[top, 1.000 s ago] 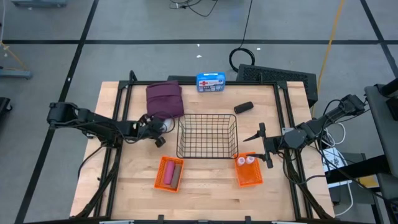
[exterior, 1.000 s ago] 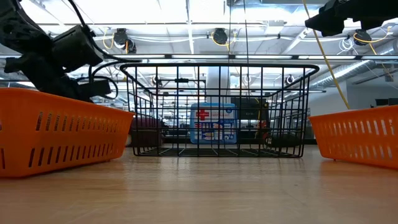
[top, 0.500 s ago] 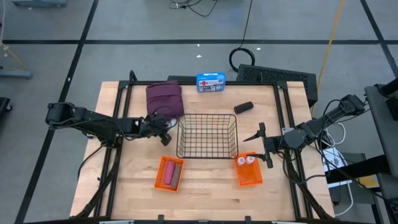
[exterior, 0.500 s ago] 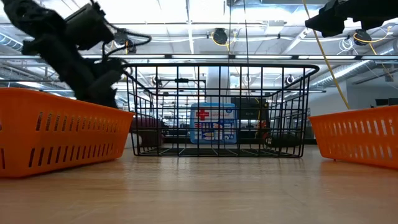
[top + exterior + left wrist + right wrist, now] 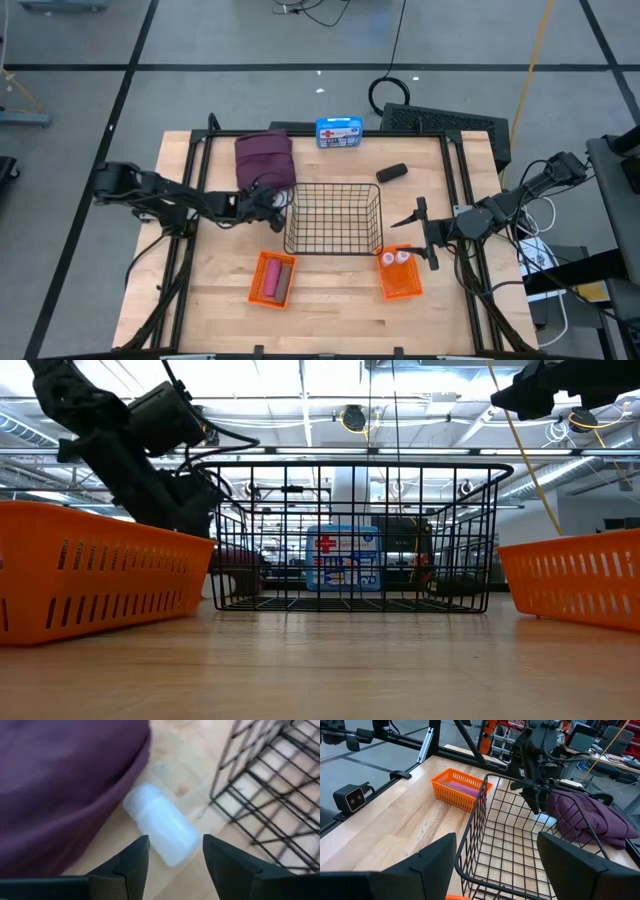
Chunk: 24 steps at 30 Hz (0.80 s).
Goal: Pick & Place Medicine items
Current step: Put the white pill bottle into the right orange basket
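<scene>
A white bottle (image 5: 161, 824) lies on its side on the wood between the maroon pouch (image 5: 265, 158) and the wire basket (image 5: 333, 218). My left gripper (image 5: 276, 200) hovers just over it, open, with its fingertips (image 5: 141, 846) either side of the bottle's near end. My right gripper (image 5: 426, 236) waits open and empty to the right of the wire basket. A pink cylinder (image 5: 273, 279) lies in the left orange basket (image 5: 259, 284). Two white bottles (image 5: 395, 258) stand in the right orange basket (image 5: 401, 285). A dark-grey oblong piece (image 5: 391, 172) rests on the table behind the wire basket.
A blue first-aid box (image 5: 339, 131) stands at the table's far edge. The wire basket's left wall (image 5: 260, 795) is close beside the bottle, and the pouch's edge (image 5: 100, 805) is close on the other side. Bare wood lies along the near edge.
My left gripper has moved toward the table's right, from beside the pouch's near corner up to the wire basket's left wall, rising a little and rolling about its own axis.
</scene>
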Tool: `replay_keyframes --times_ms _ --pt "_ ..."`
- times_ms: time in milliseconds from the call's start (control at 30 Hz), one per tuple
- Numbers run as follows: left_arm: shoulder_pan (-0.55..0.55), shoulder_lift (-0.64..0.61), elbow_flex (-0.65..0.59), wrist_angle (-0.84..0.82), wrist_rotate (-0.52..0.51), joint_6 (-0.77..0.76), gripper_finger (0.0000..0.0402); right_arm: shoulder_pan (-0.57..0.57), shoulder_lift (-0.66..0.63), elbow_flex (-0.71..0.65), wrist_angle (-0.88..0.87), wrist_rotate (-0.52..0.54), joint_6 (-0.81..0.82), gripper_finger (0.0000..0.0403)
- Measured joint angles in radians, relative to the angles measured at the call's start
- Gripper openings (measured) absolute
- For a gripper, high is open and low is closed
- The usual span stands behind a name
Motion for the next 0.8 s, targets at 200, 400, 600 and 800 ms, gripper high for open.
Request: replay_keyframes --times_ms 200,400,600,800 --pt "0.000 0.046 0.000 0.031 -0.063 -0.079 0.0197 0.000 0.000 0.000 0.001 0.028 0.000 0.0265" --pt "0.000 0.055 0.000 0.008 -0.065 -0.080 0.0183 0.000 0.000 0.000 0.000 0.025 0.000 0.0265" --pt "0.000 0.055 0.000 -0.010 -0.091 -0.055 0.0166 0.000 0.000 0.000 0.000 0.025 0.000 0.0265" --pt "0.000 0.055 0.000 -0.008 -0.099 0.044 0.0161 0.000 0.000 0.000 0.000 0.025 0.000 0.0265"
